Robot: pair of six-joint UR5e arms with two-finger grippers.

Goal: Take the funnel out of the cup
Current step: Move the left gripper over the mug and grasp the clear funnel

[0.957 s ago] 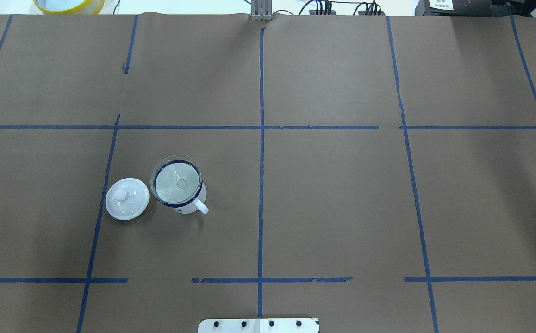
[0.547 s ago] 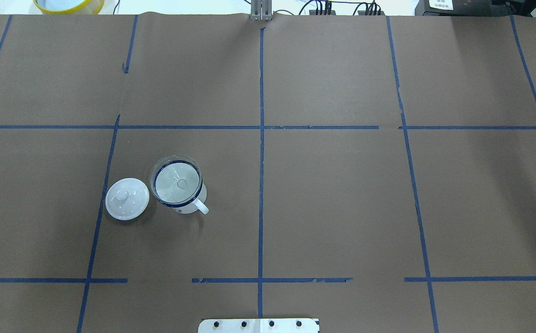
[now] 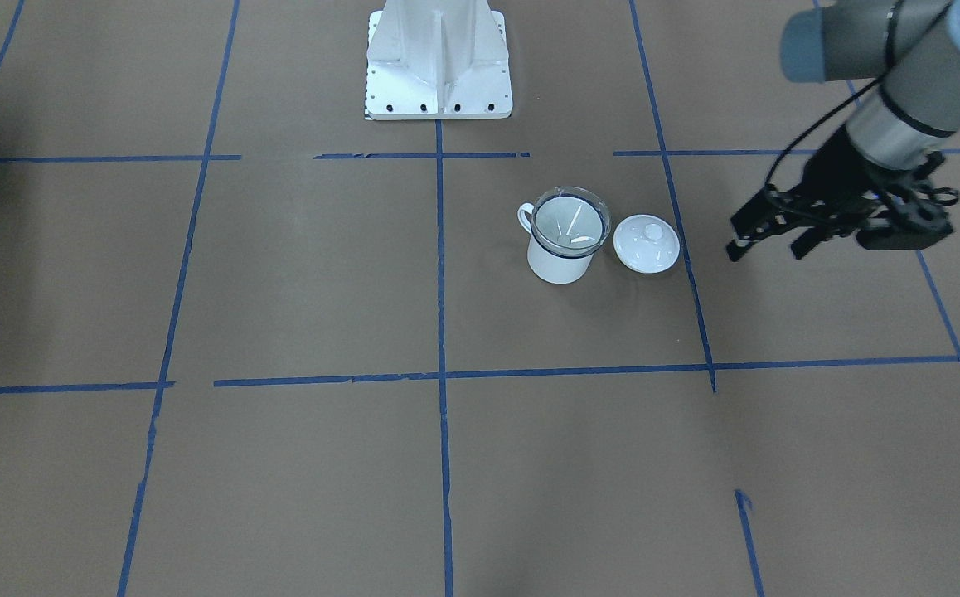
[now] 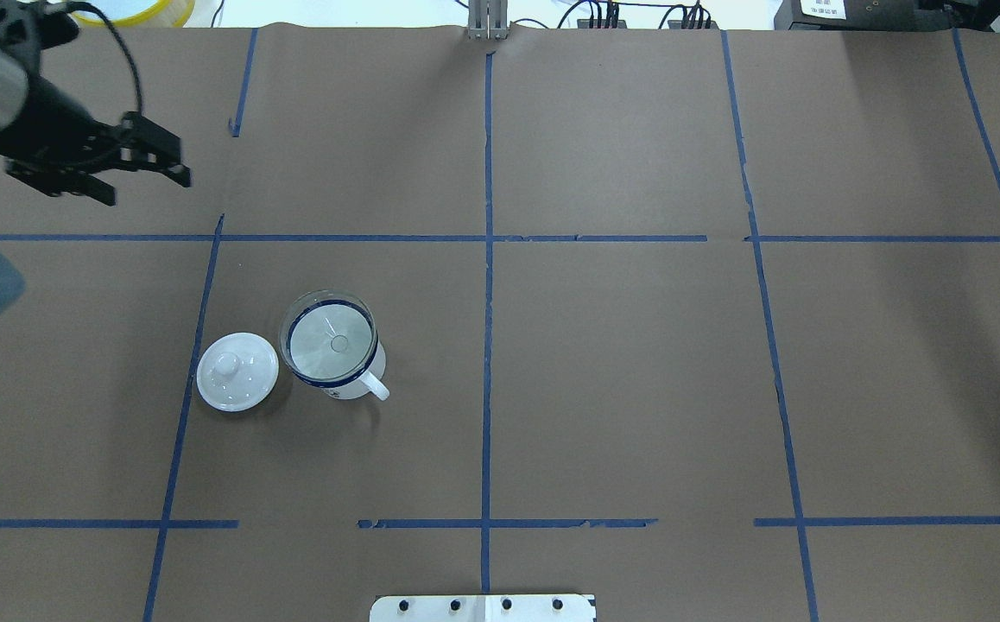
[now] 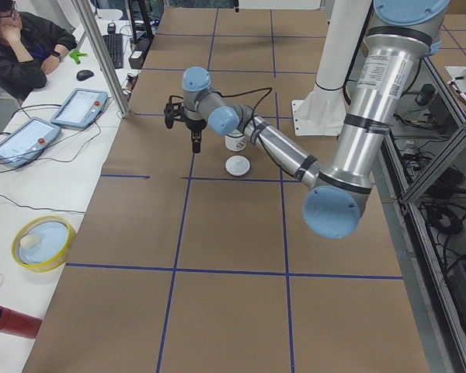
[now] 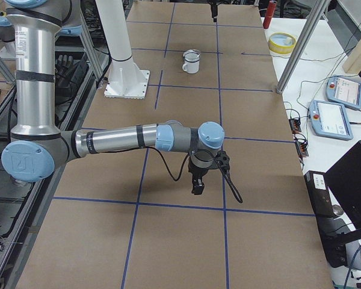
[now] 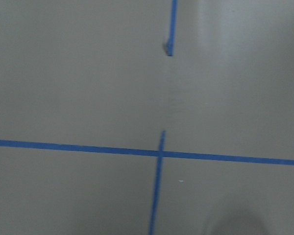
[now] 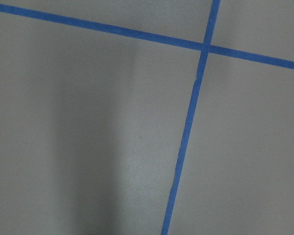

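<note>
Left gripper (image 4: 150,192) just entered frame, wide open and empty, well apart from clear plastic funnel (image 4: 332,341) seated in white blue-rimmed enamel cup (image 4: 353,387); approach likely starting.

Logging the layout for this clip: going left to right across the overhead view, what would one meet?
Black left gripper → white round knobbed lid → white enamel mug with dark blue rim, holding the clear plastic funnel.
</note>
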